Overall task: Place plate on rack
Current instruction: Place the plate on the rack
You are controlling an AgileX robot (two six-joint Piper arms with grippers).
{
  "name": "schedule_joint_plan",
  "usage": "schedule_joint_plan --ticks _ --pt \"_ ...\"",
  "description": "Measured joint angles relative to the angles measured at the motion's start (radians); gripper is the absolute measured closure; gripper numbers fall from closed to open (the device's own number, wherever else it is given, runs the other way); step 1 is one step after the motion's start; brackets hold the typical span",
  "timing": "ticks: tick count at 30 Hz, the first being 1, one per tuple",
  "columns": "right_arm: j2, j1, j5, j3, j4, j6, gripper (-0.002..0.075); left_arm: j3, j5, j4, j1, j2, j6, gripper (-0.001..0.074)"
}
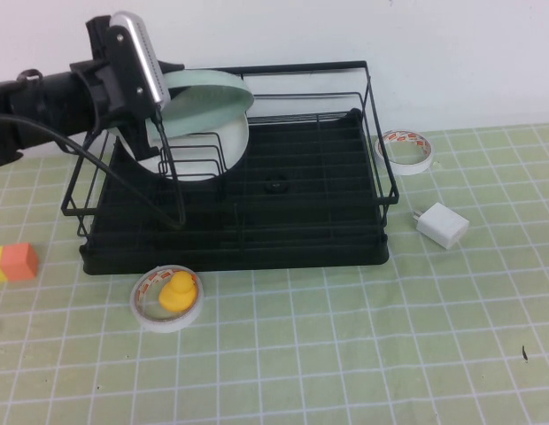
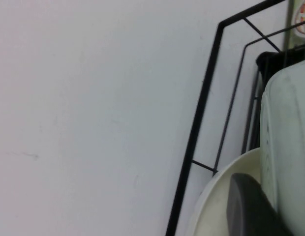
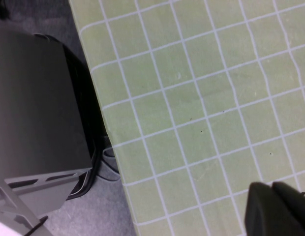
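My left gripper [image 1: 168,106] is clamped on the mint-green plate [image 1: 204,97], holding it on edge over the far left of the black rack [image 1: 257,212], just in front of a cream plate [image 1: 199,155]; my right gripper [image 3: 278,209] hovers over bare bench [image 3: 192,98], fingers together
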Motion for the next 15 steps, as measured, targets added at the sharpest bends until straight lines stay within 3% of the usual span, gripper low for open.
schedule_joint_plan --ticks 15 --pt "0.000 0.000 0.000 0.000 0.000 0.010 0.0723 -0.008 0.017 0.000 0.000 0.047 -0.030 0.0622"
